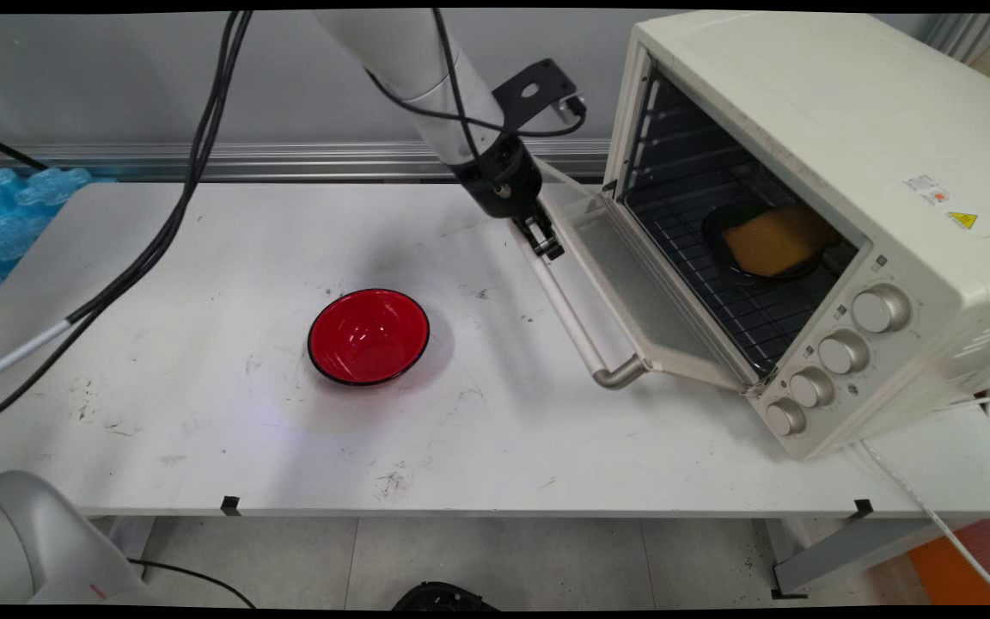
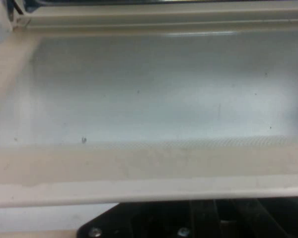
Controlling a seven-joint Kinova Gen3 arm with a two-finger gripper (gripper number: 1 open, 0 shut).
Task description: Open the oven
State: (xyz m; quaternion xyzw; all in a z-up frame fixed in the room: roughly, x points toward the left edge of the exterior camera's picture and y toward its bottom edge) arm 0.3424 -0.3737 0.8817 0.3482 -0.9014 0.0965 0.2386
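Observation:
My gripper [image 1: 546, 243] is low at the far end of the handle [image 1: 579, 331] of the toaster oven's door [image 1: 632, 284]. The door lies partly open, tilted up over the table. In the hand view the door's glass pane [image 2: 154, 89] fills the picture and the cream handle bar [image 2: 149, 191] runs across just above the gripper's black linkage, hiding its tips. Inside the cream oven [image 1: 813, 198], a black dish [image 1: 740, 258] with a yellow-orange slab [image 1: 779, 239] rests on the wire rack. A red bowl [image 1: 368, 335] with a black rim stands empty to the gripper's left and nearer the front.
The oven takes up the table's right side, its knobs [image 1: 839, 352] facing front. Black cables [image 1: 160, 232] hang from the arm over the table's left part. Blue packaging [image 1: 5, 223] lies beyond the table's left edge. A white cord [image 1: 933, 516] trails off the front right.

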